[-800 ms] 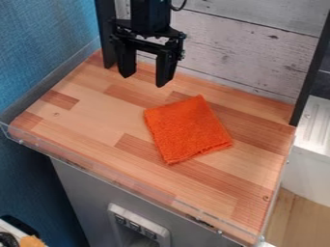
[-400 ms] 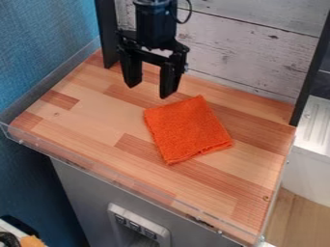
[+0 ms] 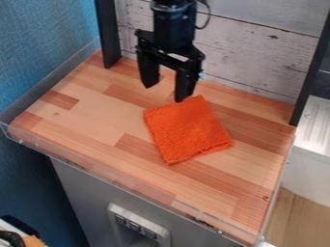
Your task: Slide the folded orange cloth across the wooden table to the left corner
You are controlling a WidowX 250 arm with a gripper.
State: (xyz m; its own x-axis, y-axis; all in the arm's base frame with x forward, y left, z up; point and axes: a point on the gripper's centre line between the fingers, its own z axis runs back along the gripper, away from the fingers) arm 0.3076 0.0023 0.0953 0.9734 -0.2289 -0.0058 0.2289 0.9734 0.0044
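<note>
Inspection finds the gripper [image 3: 166,93] at the rear part of the counter [image 3: 97,125], hanging downward with its two fingers spread and nothing between them. The orange cloth [image 3: 187,129] lies flat on the wood, turned at an angle to the counter's edges, with one corner pointing toward the whitewashed boards [image 3: 258,48] at the back. It appears to be folded into a rough square. One fingertip stands at the cloth's rear edge as seen from the camera; whether it touches the fabric or hangs above it cannot be determined from this angle. The other fingertip is off the cloth, toward the blue wall [image 3: 38,48], over bare wood. The step in hand is judged to be the approach: the cloth is ungrasped, and the gripper is near it but not squarely over it. The next move, in this assessment, calls for bringing the gripper farther over the fabric, lowering the spread fingers until both tips meet it, then closing them to gather a fold. Points of caution: the cloth is thin and low, so a closure made too high would likely miss it, while pressing too hard could push the tips against the counter or drag the fabric out of place.
</note>
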